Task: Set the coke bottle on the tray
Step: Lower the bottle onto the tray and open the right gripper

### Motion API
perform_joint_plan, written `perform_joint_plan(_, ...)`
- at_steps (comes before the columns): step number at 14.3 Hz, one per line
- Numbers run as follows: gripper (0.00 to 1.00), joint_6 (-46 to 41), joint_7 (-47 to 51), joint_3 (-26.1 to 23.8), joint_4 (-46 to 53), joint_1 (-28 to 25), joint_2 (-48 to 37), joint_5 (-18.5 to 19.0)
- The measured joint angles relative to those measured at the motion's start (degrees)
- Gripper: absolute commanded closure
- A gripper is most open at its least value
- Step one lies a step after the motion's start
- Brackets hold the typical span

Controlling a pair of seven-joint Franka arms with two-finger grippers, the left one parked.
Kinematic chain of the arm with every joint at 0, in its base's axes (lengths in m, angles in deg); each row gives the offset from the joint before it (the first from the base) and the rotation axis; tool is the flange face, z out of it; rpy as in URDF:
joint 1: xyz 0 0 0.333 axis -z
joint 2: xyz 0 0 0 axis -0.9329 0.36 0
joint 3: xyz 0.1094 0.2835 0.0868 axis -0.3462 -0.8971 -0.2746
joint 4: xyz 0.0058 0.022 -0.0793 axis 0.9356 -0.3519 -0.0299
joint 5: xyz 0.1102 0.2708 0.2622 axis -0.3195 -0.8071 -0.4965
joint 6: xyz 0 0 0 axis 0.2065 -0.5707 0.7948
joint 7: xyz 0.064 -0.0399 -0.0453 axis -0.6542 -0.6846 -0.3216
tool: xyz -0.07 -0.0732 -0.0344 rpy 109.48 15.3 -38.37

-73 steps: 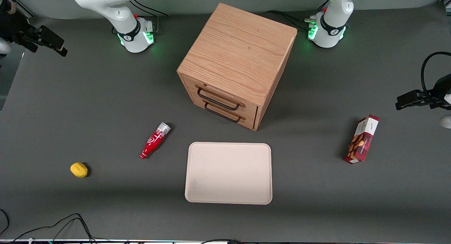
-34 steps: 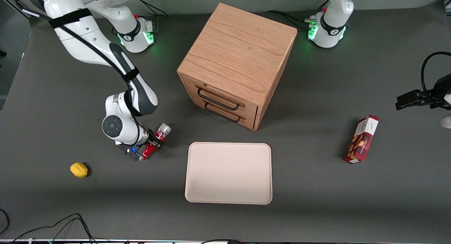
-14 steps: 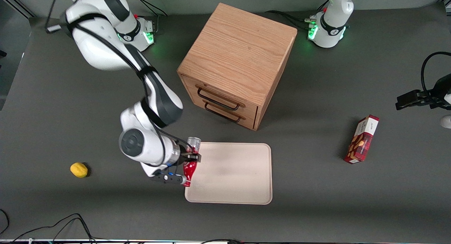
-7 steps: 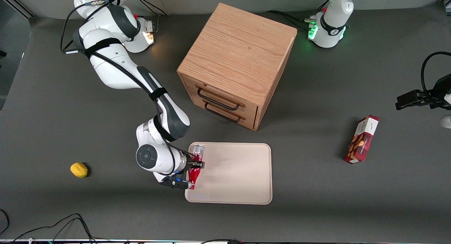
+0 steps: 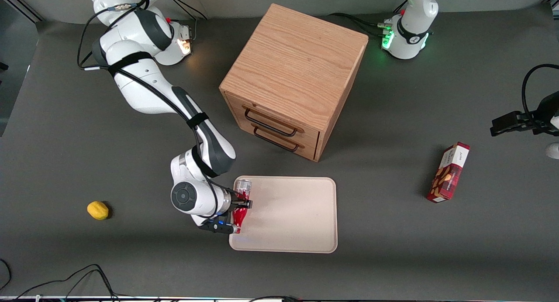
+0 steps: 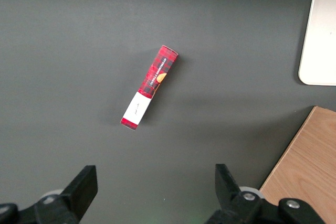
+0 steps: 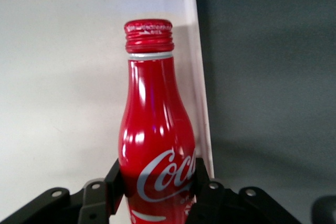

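Front view: the gripper [image 5: 239, 204], clamped on the coke bottle [image 5: 241, 202], has carried it from bare table to the tray [image 5: 297, 219] — over the edge nearest the working arm's end, lower than half a second ago. Right wrist view: fingers [image 7: 116, 179] pinch the bottle's body above the tray — release looks next.

Claw-held coke bottle [image 7: 156, 135] over tray [image 5: 297, 223] edge

A black pincer [image 7: 155, 184] clasps the glossy red coke bottle [image 7: 155, 145] with white script over a cream tray [image 5: 297, 214] on the dark grey bench [image 5: 393, 249], near a yellow lemon [image 5: 98, 210].
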Motion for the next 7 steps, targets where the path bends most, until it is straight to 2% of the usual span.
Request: perform_joint_plan(7, 0.00, 0.9, 0.0, 0.2, 0.0, 0.0, 0.1, 0.7)
